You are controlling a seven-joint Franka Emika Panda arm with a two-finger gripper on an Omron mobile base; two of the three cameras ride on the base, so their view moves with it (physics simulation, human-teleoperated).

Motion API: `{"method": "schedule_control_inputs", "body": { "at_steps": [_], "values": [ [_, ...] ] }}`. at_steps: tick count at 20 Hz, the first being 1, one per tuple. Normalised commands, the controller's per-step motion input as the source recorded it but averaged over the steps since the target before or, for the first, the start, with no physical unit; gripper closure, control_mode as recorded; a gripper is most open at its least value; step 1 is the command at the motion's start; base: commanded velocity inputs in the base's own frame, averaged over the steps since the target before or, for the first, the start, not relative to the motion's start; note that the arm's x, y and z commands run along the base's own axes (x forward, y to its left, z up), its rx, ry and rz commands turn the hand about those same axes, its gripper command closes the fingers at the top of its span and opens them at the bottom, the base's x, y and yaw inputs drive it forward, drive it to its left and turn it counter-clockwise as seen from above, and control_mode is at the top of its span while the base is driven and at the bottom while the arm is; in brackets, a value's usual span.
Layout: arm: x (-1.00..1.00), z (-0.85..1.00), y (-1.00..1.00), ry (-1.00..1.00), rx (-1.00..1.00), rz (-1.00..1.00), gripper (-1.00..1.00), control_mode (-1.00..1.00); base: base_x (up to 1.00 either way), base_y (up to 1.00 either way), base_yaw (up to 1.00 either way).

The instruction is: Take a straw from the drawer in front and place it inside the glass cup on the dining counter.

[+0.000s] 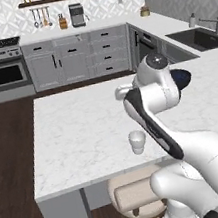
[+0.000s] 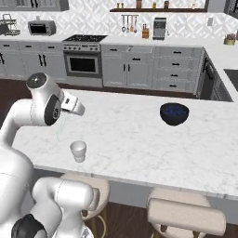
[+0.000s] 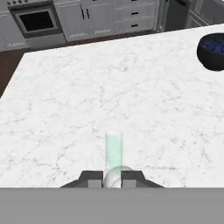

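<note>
Now my gripper [image 3: 112,178] is clamped on a pale green straw [image 3: 113,151], above the empty glass cup [image 2: 78,151] (the black bowl [image 2: 174,114] holds something dark blue).

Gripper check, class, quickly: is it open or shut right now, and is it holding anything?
Gripper: shut on the straw, a pale green translucent one held over the dining counter.

Polished white grey-veined marble bench [image 1: 79,131], translucent frosted glass cup [image 1: 137,141] at six o'clock, pale-green see-through plastic straw [image 3: 113,151], glossy black bowl [image 2: 174,114] at two o'clock, dark wood floor [image 1: 9,149], matt beige cushioned stools [image 2: 186,216].
</note>
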Motion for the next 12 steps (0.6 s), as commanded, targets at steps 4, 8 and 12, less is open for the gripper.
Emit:
{"method": "schedule_control_inputs", "body": {
  "at_steps": [4, 8, 12],
  "values": [
    [0.12, 0.06, -0.47, -0.32, 0.01, 0.69, 1.00, -1.00, 0.00, 0.00, 0.00],
    [0.36, 0.00, -0.43, -0.21, 0.05, 0.75, 1.00, -1.00, 0.00, 0.00, 0.00],
    [0.58, -0.08, -0.26, -0.05, 0.04, 0.72, 1.00, -1.00, 0.00, 0.00, 0.00]
  ]
}}
